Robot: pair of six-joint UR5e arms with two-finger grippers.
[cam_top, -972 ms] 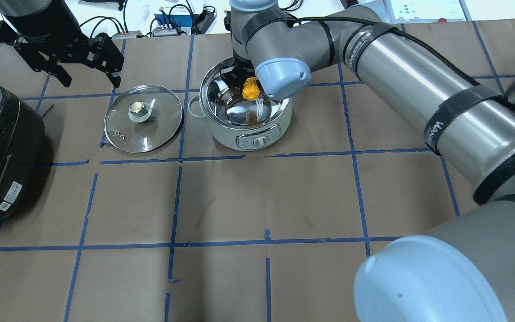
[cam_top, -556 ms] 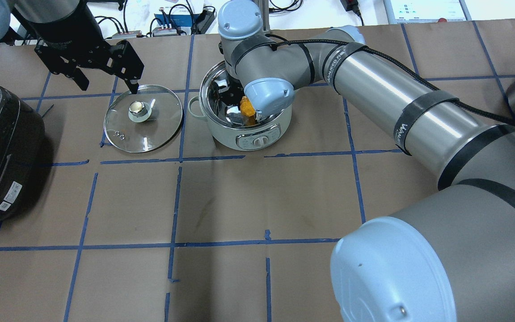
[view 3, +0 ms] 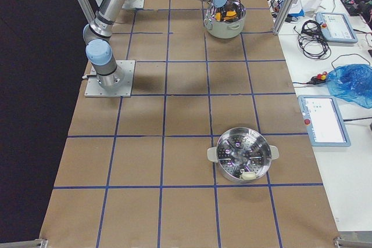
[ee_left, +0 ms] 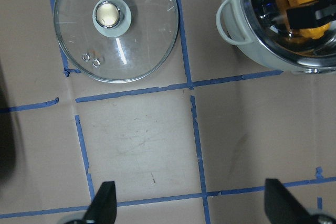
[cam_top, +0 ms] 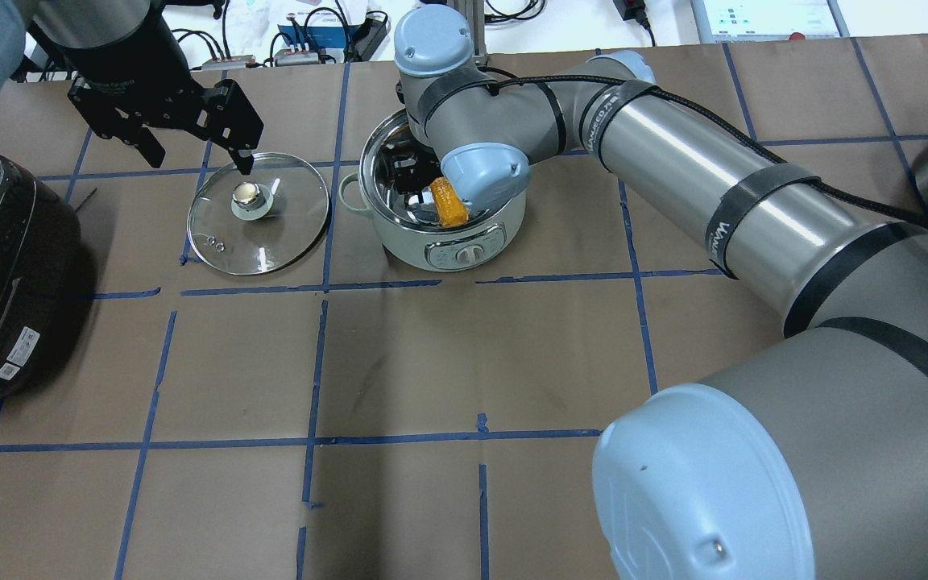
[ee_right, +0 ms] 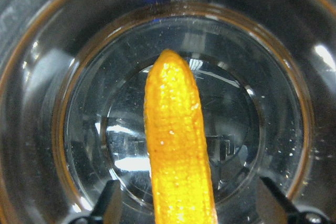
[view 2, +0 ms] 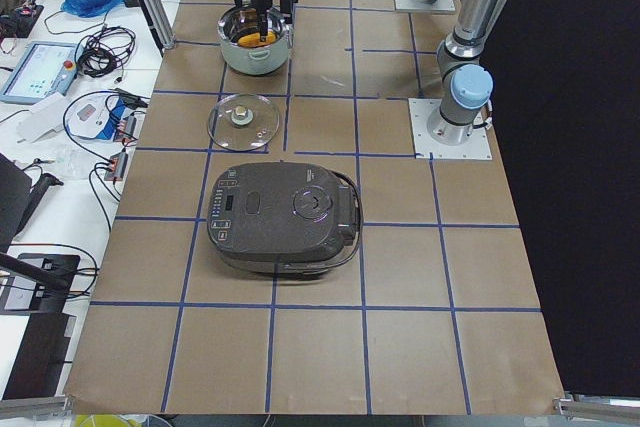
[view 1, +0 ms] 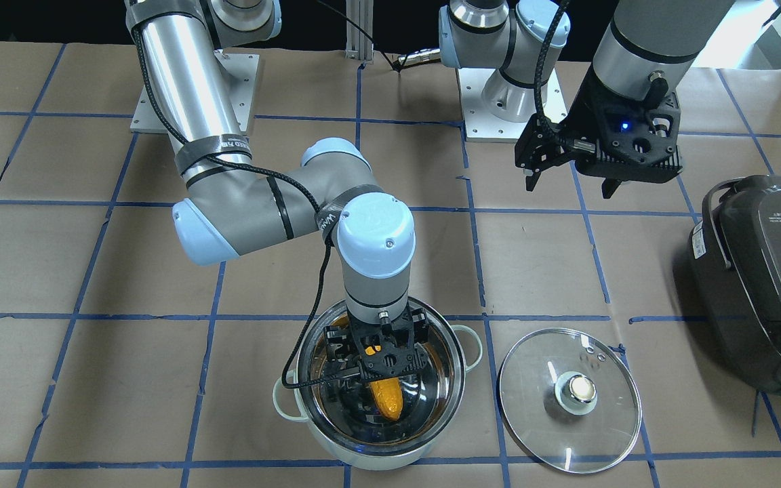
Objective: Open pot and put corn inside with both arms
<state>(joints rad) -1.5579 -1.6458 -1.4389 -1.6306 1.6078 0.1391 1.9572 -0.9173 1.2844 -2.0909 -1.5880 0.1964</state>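
The steel pot (cam_top: 448,242) stands open at the table's far middle, but at the near middle in the front view (view 1: 455,356). The yellow-orange corn (cam_top: 449,203) is inside it. In the right wrist view the corn (ee_right: 176,140) rests on the pot's shiny bottom (ee_right: 257,129). My right gripper (view 1: 380,390) is down inside the pot, open, its fingertips (ee_right: 110,200) apart from the corn on both sides. The glass lid (cam_top: 291,234) lies flat on the table left of the pot. My left gripper (cam_top: 198,157) is open and empty, hovering just behind the lid (ee_left: 136,45).
A dark grey rice cooker (cam_top: 5,266) sits at the table's left edge, but at the right edge in the front view (view 1: 763,271). A second steel pot with a steamer insert (view 3: 243,155) stands far right. Blue tape lines grid the brown paper table.
My right gripper has gone down into the pot with the corn, which now sits lower in the pot. My left gripper has moved right, toward the lid's far edge.
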